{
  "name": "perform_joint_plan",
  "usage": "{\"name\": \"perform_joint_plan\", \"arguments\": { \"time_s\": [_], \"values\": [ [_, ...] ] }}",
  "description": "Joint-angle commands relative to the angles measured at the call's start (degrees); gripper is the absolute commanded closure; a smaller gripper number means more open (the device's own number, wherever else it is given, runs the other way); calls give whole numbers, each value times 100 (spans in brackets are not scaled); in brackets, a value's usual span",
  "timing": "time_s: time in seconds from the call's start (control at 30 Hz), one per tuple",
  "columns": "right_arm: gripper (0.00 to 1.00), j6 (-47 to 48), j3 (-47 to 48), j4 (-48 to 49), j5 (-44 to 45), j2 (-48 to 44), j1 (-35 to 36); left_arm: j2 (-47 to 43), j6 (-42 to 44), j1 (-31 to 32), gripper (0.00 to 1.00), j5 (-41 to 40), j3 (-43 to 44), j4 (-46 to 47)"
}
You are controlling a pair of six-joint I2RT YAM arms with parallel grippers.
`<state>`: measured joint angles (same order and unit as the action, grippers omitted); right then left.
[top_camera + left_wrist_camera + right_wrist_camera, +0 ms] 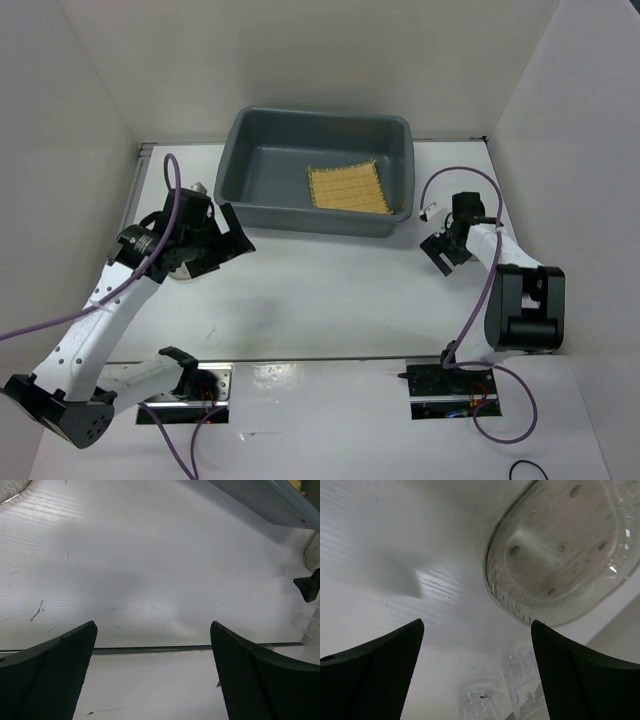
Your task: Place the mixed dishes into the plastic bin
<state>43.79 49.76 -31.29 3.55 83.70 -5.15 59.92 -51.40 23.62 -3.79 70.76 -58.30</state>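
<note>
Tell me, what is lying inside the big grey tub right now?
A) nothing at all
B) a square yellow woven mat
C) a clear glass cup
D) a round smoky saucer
B: in the top view, the square yellow woven mat lies on the floor of the grey tub, toward its right side, and nothing else shows inside it.

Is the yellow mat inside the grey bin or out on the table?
Inside. The top view shows the yellow mat lying flat on the floor of the grey bin, toward its right end.
</note>
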Motion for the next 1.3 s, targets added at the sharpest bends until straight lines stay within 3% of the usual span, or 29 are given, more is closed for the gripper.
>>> {"name": "perform_joint_plan", "arguments": {
  "time_s": [0.0, 0.13, 0.2, 0.5, 0.63, 0.73, 0.77, 1.0, 1.27],
  "values": [
    [8, 112, 315, 52, -408, 382, -13, -86, 305, -155, 0, -95, -44, 100],
    [8, 59, 438, 255, -355, 988, -13, -86, 472, -331, 0, -43, -150, 100],
    [19, 59, 605, 308, -416, 1383, -13, -155, 534, -384, 0, 71, -211, 100],
    [36, -46, 1071, 449, -496, 2044, -74, -209, 587, -621, 0, 300, -212, 153],
    [70, -46, 1221, 220, -496, 2265, -74, -209, 640, -683, 0, 414, -265, 205],
    [87, -46, 1221, 220, -443, 2265, -74, -209, 640, -735, 0, 564, -265, 205],
    [99, -46, 1221, 220, -443, 2265, -74, -261, 640, -736, 0, 616, -204, 205],
    [100, -98, 1370, -341, -575, 1519, -74, -314, 640, -736, 0, 564, 78, -32],
    [100, -160, 2458, -1317, -645, 77, -74, -157, 780, -736, 0, 564, 315, -356]
  ]
}}
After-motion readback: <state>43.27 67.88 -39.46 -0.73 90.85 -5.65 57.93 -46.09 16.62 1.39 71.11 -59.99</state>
